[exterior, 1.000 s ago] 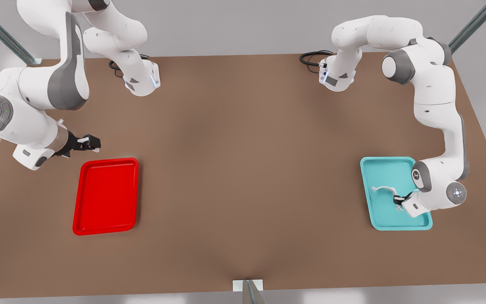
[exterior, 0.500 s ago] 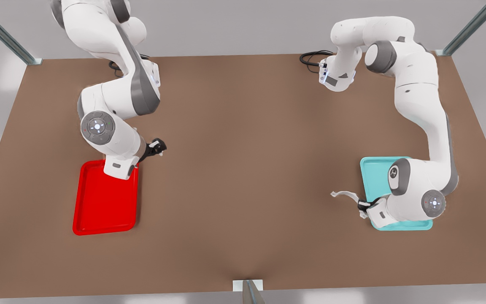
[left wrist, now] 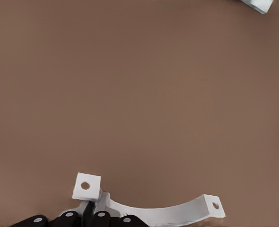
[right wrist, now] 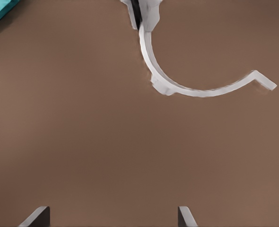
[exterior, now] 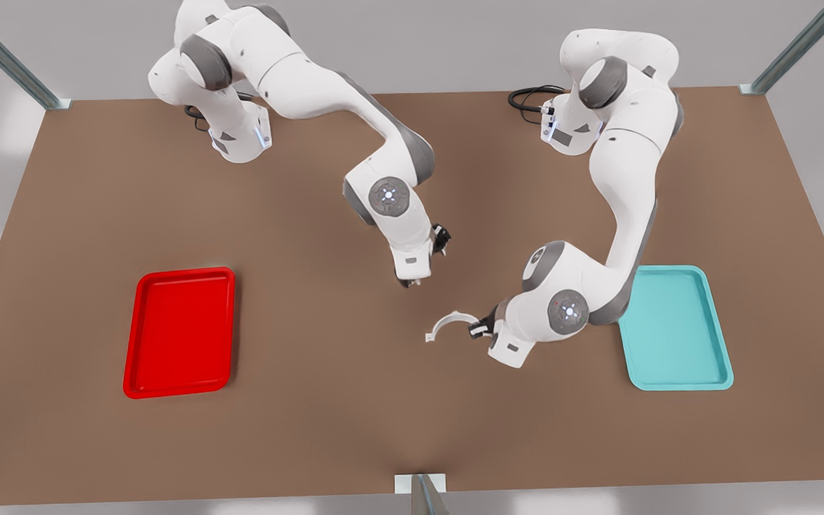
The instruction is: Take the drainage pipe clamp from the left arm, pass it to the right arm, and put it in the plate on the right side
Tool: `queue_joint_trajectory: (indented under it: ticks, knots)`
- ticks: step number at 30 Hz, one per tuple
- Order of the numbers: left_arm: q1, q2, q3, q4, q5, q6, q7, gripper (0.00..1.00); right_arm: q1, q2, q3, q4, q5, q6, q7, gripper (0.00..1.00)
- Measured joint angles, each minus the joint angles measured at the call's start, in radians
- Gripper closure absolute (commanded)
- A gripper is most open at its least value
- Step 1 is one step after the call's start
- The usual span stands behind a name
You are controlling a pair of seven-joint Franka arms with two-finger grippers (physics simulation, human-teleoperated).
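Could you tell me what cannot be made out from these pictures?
- Left wrist view: the left gripper is cut off by the picture's edge, so how deep it grips the clamp is unclear.
- Right wrist view: the right gripper is cut off but for its two spread fingertips, and the teal tray but for a corner.
- Front view: the steep angle hides the clamp's height above the table.

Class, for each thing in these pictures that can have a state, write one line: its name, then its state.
Drainage pipe clamp: held by one end tab in the left tool, off both trays.
Left tool: shut on the clamp, over the middle of the table.
Right tool: open, empty, facing the clamp.
Red plate: empty.
Teal tray: empty.
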Motion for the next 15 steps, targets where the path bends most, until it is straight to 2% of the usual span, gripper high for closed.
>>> queue_joint_trajectory:
  ticks: [7,8,15]
  knots:
    - [-0.015,0.012,-0.007,0.003,-0.002,0.073,-0.342,0.79,0.020,0.019,-0.008,-0.046,-0.257,0.250,-0.075,0.02]
    - [-0.015,0.012,-0.007,0.003,-0.002,0.078,-0.381,0.79,0.011,0.034,-0.010,-0.048,-0.280,0.294,-0.096,0.04]
    - [-0.012,0.010,-0.006,0.003,-0.003,0.093,-0.597,0.79,-0.007,0.193,-0.015,0.018,-0.360,0.593,-0.242,0.03]
